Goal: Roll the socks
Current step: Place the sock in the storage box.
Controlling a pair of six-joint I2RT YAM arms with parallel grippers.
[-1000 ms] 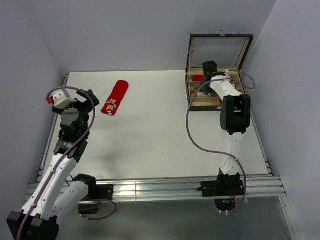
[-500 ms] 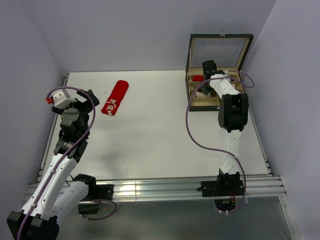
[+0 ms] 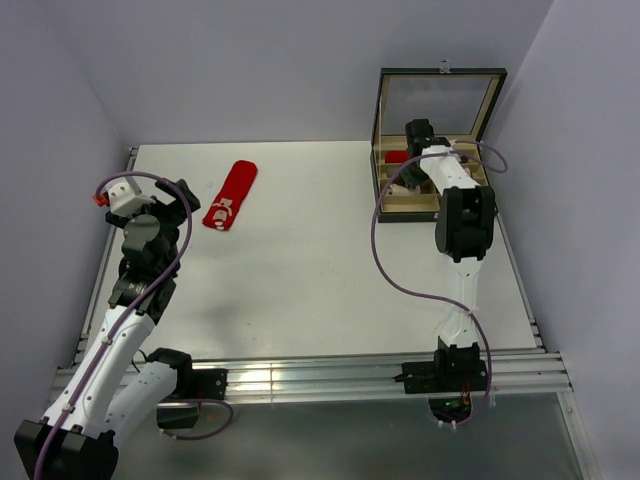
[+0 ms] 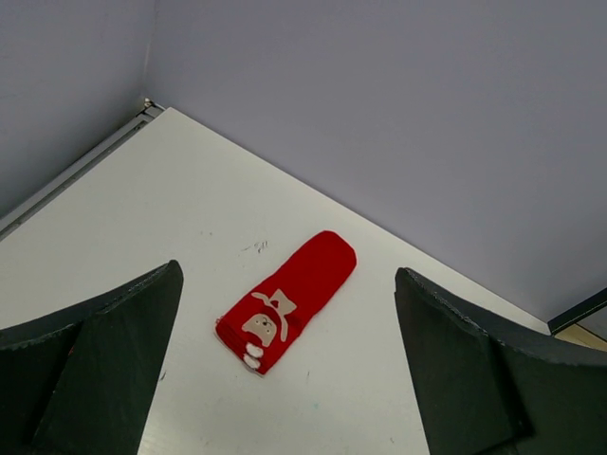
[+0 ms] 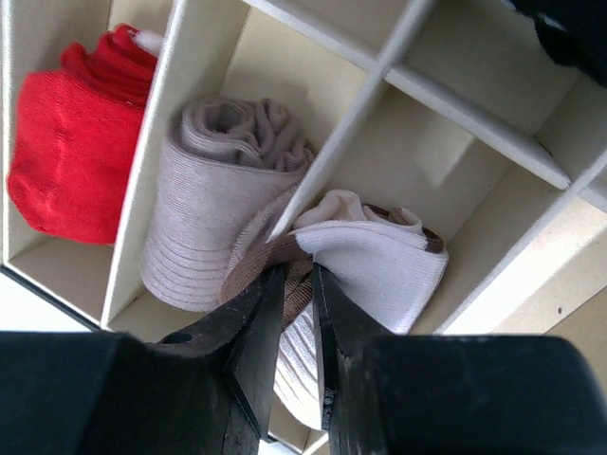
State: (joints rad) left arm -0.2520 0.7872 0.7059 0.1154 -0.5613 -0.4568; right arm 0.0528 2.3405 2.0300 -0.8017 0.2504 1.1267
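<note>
Right wrist view: right gripper (image 5: pixel 294 284) pinching cream sock (image 5: pixel 370 256) by brown band in box (image 5: pixel 360 104) slot. Left gripper (image 4: pixel 286 275) spread wide above red sock (image 4: pixel 285 303).

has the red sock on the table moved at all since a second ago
No. The red sock lies at the same spot and slant relative to the far edge of the table.

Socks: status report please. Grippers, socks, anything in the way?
Left gripper open, clear of red sock flat on table. Right gripper pinching cream sock by its band, inside box. Divider and beige roll crowd the grip.
</note>
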